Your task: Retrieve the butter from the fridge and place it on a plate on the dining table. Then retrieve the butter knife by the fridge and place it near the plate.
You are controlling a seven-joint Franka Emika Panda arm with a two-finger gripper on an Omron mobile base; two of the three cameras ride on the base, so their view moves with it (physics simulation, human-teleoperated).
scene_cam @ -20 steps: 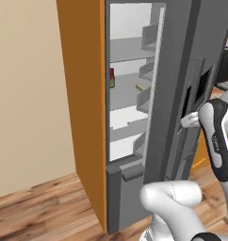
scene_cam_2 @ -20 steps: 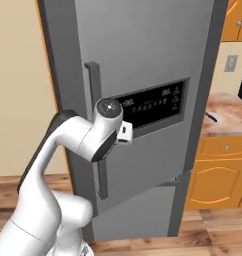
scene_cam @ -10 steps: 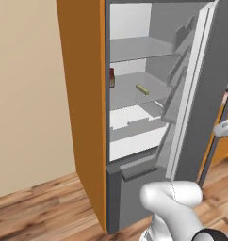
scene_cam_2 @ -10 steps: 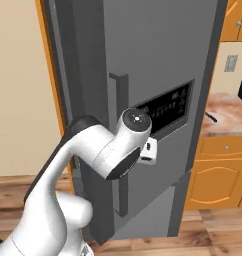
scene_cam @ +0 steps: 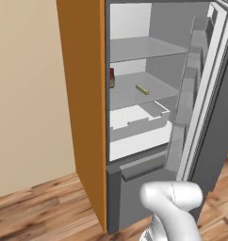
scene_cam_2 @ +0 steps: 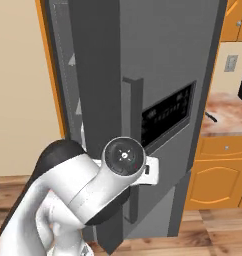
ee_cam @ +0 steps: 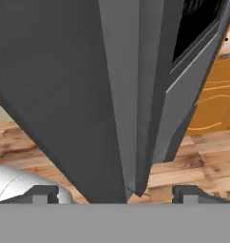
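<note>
I can read no lettering on the fridge (scene_cam: 191, 117) or its black dispenser panel (scene_cam_2: 168, 117); from the left base I see the butter (scene_cam: 142, 89) on a glass shelf, a red-capped bottle (scene_cam: 111, 77) at the shelf's left. In the hand view my gripper (ee_cam: 114, 193) is spread wide, grasping nothing, its tips either side of the door's bar handle (ee_cam: 136, 95); the right base view shows the door's steel front.

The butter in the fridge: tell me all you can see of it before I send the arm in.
The butter is a small pale-yellow stick, looking solid and unwrapped. It lies flat on the middle glass shelf of the open fridge, angled a little across the shelf, about midway between its front and back. Nothing but the shelf touches it; a small brown bottle with a red cap stands well apart at the shelf's left edge. The white drawer sits below.
</note>
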